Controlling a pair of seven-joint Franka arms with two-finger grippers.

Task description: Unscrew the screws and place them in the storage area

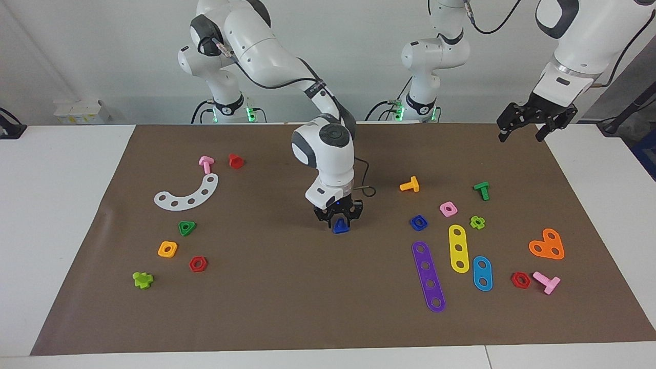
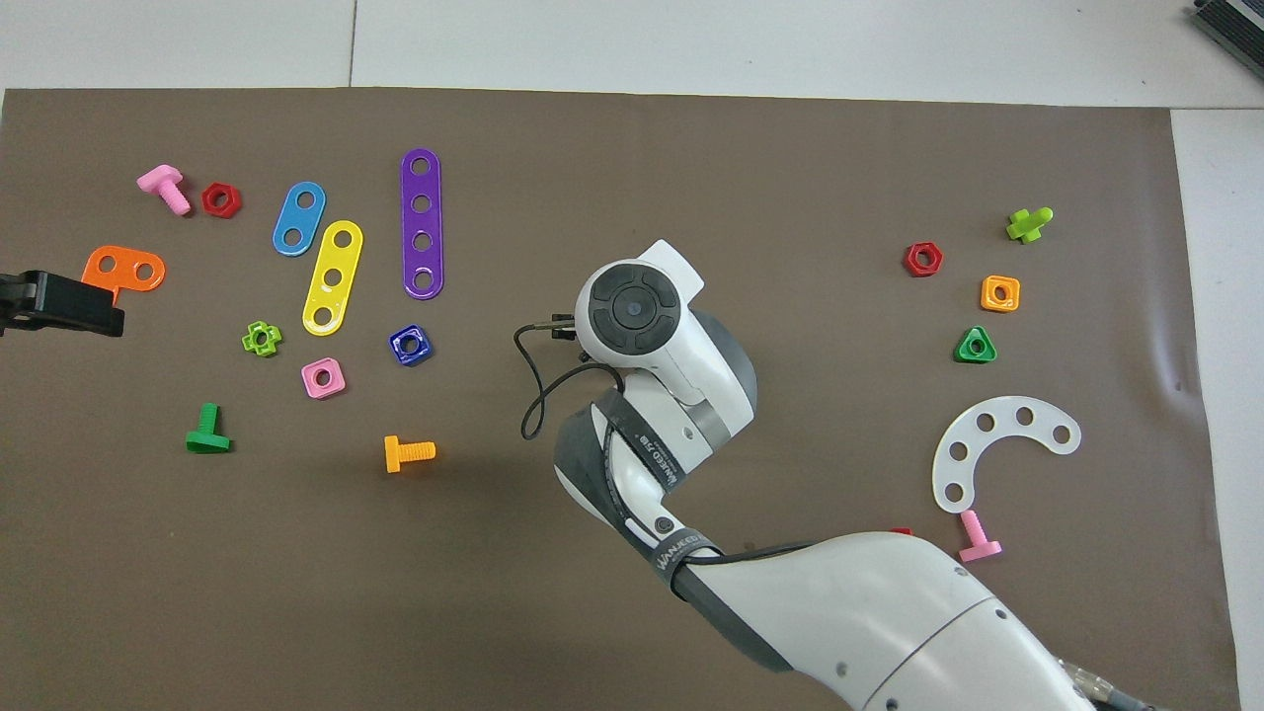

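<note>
Facing view: nut (image 1: 340, 225) between right gripper (image 1: 339, 221) fingers.

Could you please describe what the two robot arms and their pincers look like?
Both arms are glossy white with dark grey joints. The right pincer and left pincer are black, with skeletal linked fingers. A black cable loops beside the right wrist, whose band carries white lettering.
</note>
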